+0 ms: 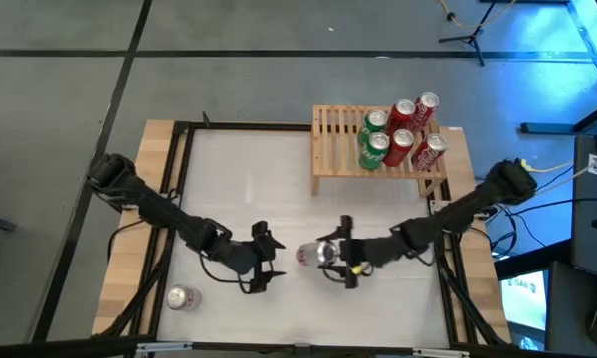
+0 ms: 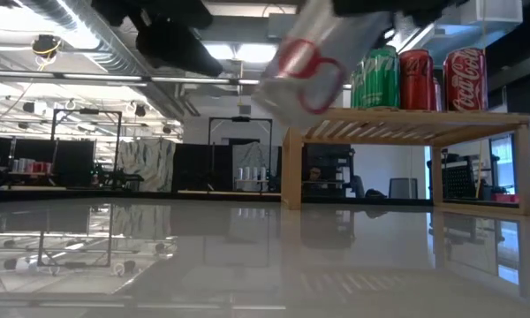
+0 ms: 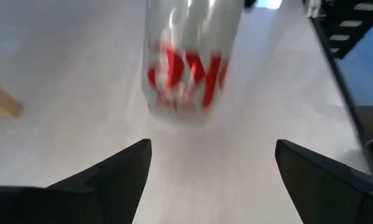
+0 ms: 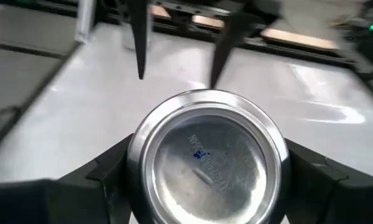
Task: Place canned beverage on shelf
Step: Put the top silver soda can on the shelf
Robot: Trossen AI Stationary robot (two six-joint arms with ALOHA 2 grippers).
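From above: the right gripper (image 1: 334, 261) sits mid-table with a silver-and-red can (image 1: 311, 255) clamped between its fingers, lying sideways, its free end pointing toward the left gripper (image 1: 270, 261). That left gripper is just beside the can, fingers spread, nothing in them. The wooden slatted shelf (image 1: 338, 149) stands well beyond the right gripper, at the far side of the table (image 1: 249, 189). Count on it: six cans, two green (image 1: 375, 139) and four red (image 1: 416, 129), bunched at its right end. One more silver can (image 1: 183, 297) stands upright near the table's front edge, behind and outboard of the left gripper.

Low view now: the held can (image 2: 305, 62) hangs tilted, clear above the tabletop, level with the shelf (image 2: 406, 124) top. Green and red cans show upright on it.

Left wrist: two dark fingers (image 3: 112, 180) wide apart, the silver-and-red can (image 3: 186, 68) ahead of them, not touched.

Right wrist: the can's silver end (image 4: 206, 155) fills the gap, a finger (image 4: 105, 171) pressed on each side. The left gripper's two fingertips (image 4: 140, 43) point in from beyond.
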